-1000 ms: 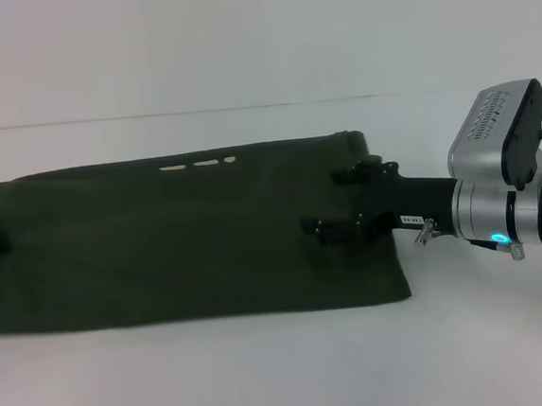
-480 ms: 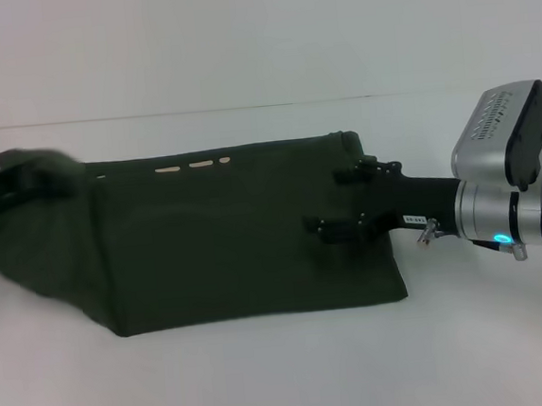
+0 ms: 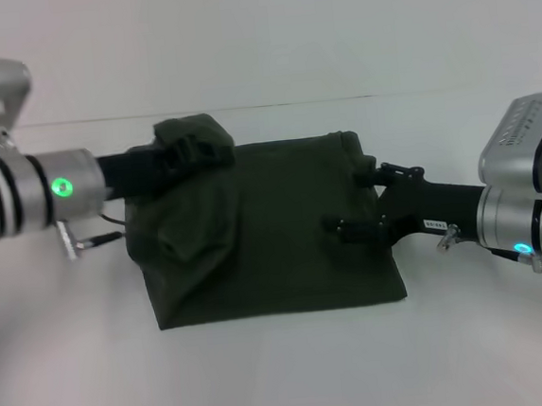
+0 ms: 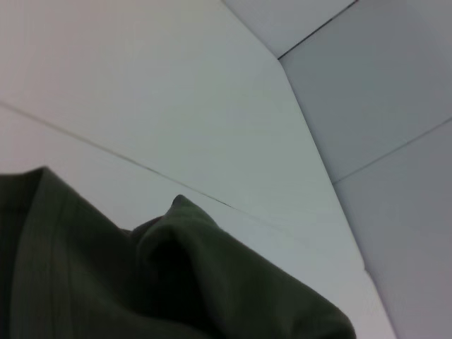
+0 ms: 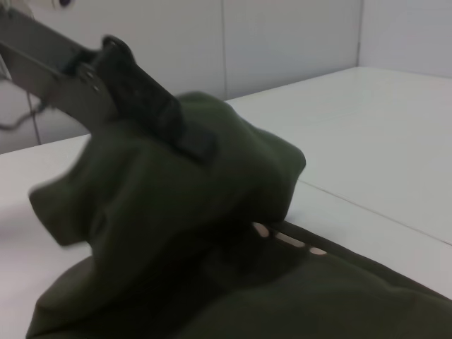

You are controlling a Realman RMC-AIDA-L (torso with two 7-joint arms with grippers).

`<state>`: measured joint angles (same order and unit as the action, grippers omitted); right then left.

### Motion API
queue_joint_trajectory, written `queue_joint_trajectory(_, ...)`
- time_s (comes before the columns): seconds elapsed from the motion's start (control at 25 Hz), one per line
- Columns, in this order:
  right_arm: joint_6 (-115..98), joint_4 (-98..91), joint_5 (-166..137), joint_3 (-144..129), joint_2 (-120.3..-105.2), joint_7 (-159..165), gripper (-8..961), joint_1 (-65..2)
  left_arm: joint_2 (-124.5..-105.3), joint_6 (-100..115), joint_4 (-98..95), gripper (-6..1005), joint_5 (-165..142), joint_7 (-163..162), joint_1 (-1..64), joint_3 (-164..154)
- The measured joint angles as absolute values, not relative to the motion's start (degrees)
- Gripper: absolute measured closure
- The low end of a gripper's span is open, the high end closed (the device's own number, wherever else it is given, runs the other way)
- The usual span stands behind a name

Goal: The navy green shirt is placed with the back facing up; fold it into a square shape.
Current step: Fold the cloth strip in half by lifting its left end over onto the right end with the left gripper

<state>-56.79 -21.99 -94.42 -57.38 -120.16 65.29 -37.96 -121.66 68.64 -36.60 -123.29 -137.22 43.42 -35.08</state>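
Observation:
The navy green shirt lies on the white table, its left end lifted and bunched over its middle. My left gripper reaches in from the left, shut on that bunched fabric and holding it above the shirt. The right wrist view shows it clamped on the raised fold. The left wrist view shows bunched fabric below the pale table and walls. My right gripper is open, its fingers spread over the shirt's right edge, low on the cloth.
A seam in the white table runs just behind the shirt. Bare table lies in front of the shirt and to both sides under the arms.
My left gripper has carried the shirt's left end up and to the right, over the middle of the shirt. My right gripper has drawn back slightly to the right.

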Motion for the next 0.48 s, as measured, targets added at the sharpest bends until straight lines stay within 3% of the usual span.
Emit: queue_joint_trajectory(0.48, -56.43, -22.14, -94.23, -57.35, -120.1, 65.3, 8, -37.67, -123.72, 64.41, -26.9, 856, -109.3, -129.33, 42.11, -34.81)
